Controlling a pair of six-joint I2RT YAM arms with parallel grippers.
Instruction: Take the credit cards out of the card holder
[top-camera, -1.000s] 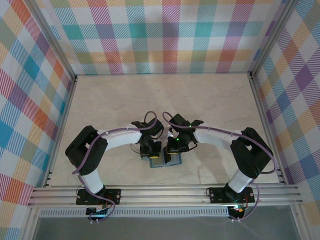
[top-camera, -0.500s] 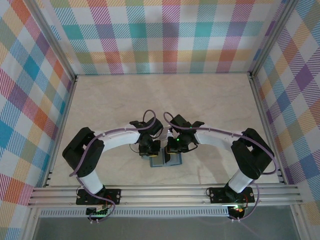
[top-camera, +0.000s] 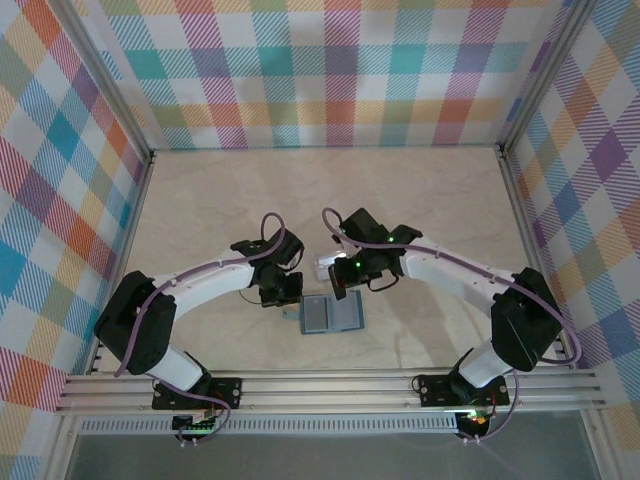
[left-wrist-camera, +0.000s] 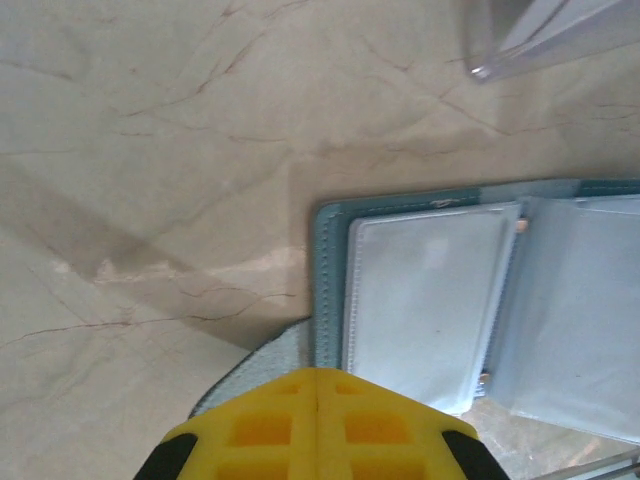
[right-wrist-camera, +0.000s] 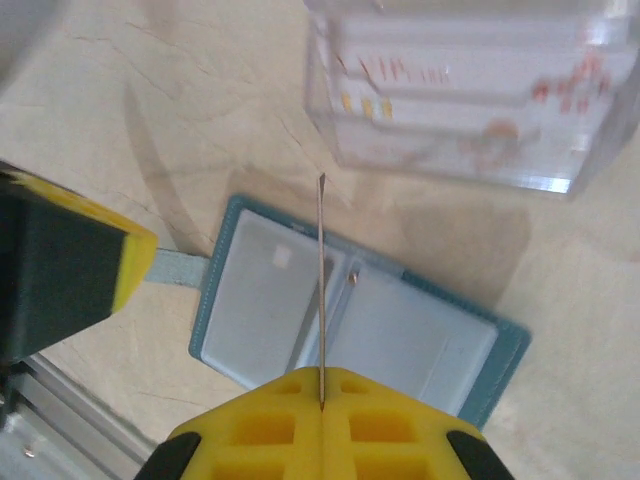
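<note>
Yellow fingers (left-wrist-camera: 250, 430) of the left gripper (left-wrist-camera: 318, 378) were pressed together, raised just above the table by the teal tab of the teal-blue folding card holder (left-wrist-camera: 420, 300). It lay open, grey-blue pockets up, on the pale marbled table (top-camera: 420, 200) near the middle of its near edge. The right gripper (right-wrist-camera: 322, 385) was clamped on a thin credit card (right-wrist-camera: 322, 270), seen edge-on over the holder's fold. A clear plastic box (right-wrist-camera: 460, 90) sat just beyond.

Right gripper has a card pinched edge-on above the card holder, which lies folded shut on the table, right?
Not quite: the card holder lies open, inside facing up, as the right wrist view shows. The right gripper does pinch a card edge-on above it.
</note>
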